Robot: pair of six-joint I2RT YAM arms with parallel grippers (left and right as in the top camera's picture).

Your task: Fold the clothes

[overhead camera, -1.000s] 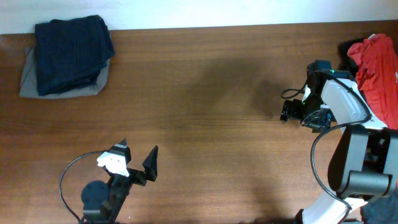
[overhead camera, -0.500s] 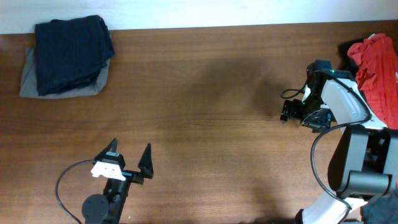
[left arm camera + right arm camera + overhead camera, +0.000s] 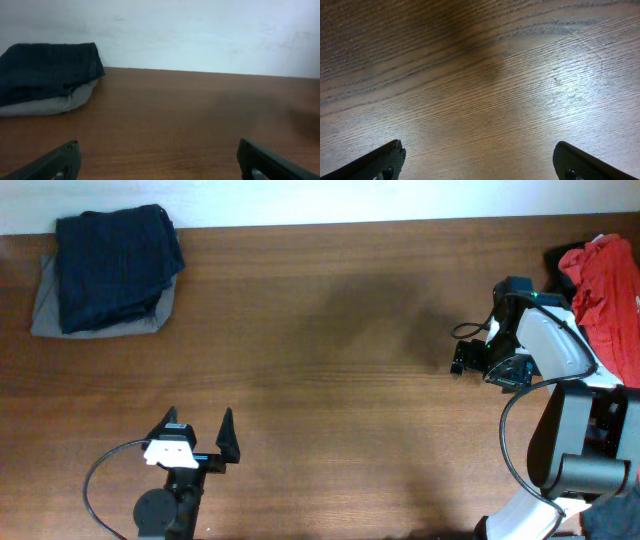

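Note:
The dark navy trousers [image 3: 115,265] lie folded at the table's far left corner, on top of folded grey-khaki trousers [image 3: 48,315]. Both show in the left wrist view, navy [image 3: 47,70] above grey [image 3: 55,103], far ahead on the left. A red garment [image 3: 612,280] lies crumpled at the right edge. My left gripper [image 3: 198,432] is open and empty near the front edge, pointing at the far side; its fingers [image 3: 160,160] stand wide apart. My right gripper [image 3: 470,358] is open and empty over bare wood [image 3: 480,160], left of the red garment.
The brown wooden table [image 3: 330,330] runs back to a white wall [image 3: 200,30]. A dark piece of cloth [image 3: 553,260] shows at the red garment's left edge. The right arm's white body [image 3: 550,345] and its cable stand at the right side.
My left arm has shifted slightly left and turned straighter toward the far side, gripper still open. The right arm and the clothes have not moved.

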